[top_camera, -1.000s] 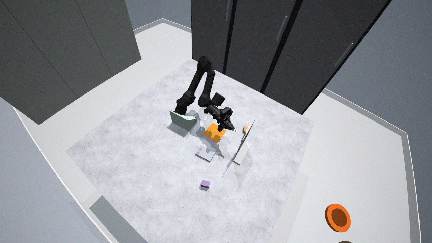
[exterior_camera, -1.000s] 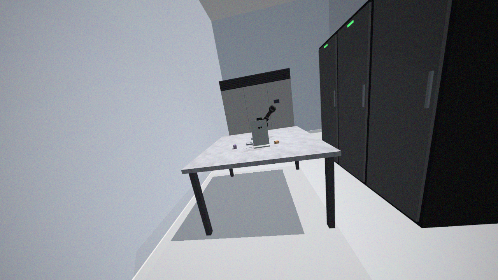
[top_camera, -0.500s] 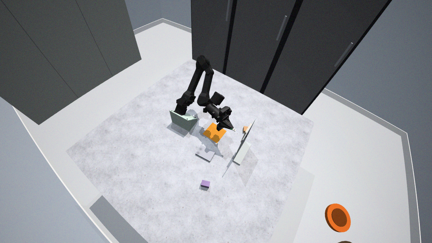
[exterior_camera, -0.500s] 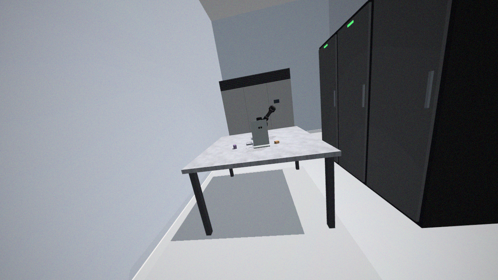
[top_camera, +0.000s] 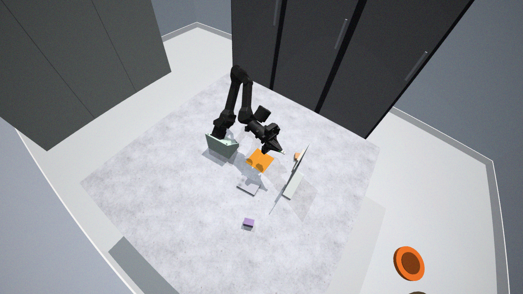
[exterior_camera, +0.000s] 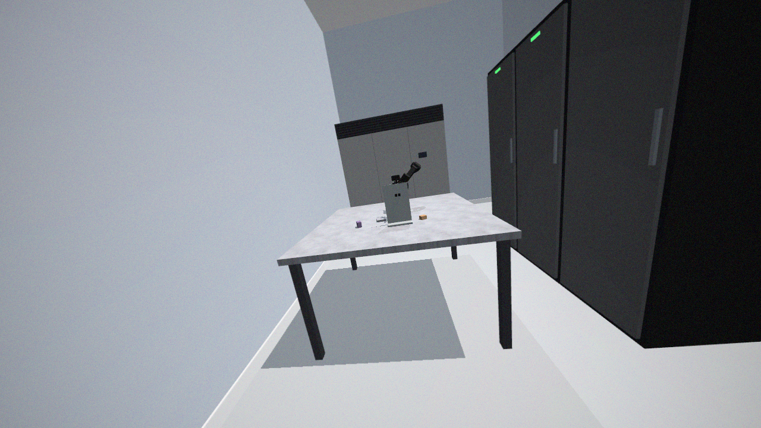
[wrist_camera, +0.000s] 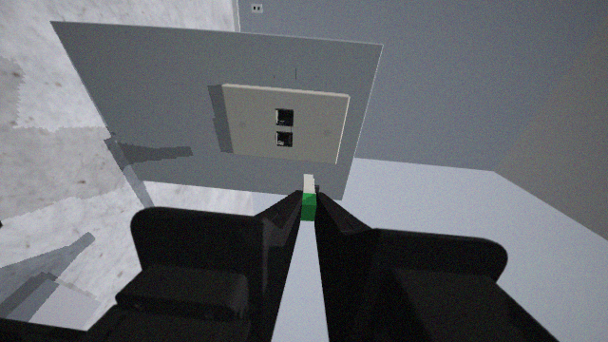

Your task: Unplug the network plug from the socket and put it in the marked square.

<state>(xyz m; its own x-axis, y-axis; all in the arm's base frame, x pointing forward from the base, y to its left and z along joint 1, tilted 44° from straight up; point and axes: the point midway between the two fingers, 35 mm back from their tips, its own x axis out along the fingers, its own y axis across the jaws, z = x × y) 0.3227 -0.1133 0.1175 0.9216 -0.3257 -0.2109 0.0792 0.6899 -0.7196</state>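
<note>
- Gripper (top_camera: 280,150) (wrist_camera: 309,198) clamped on the green-and-white plug (top_camera: 283,152) (wrist_camera: 309,206), outside the sockets.
- Plug's long axis and white end point toward the upright panel (top_camera: 302,156) (exterior_camera: 398,207) (wrist_camera: 157,100).
- Orange block (top_camera: 296,156) (exterior_camera: 423,217) near the panel; purple block (top_camera: 248,222) (exterior_camera: 358,224) well apart.

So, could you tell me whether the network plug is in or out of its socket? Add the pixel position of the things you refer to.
Out: the plug (top_camera: 283,152) (wrist_camera: 309,199) sits in the end effector (top_camera: 282,151) (wrist_camera: 309,198), short of the panel (top_camera: 305,150) (exterior_camera: 398,208) (wrist_camera: 166,62).
</note>
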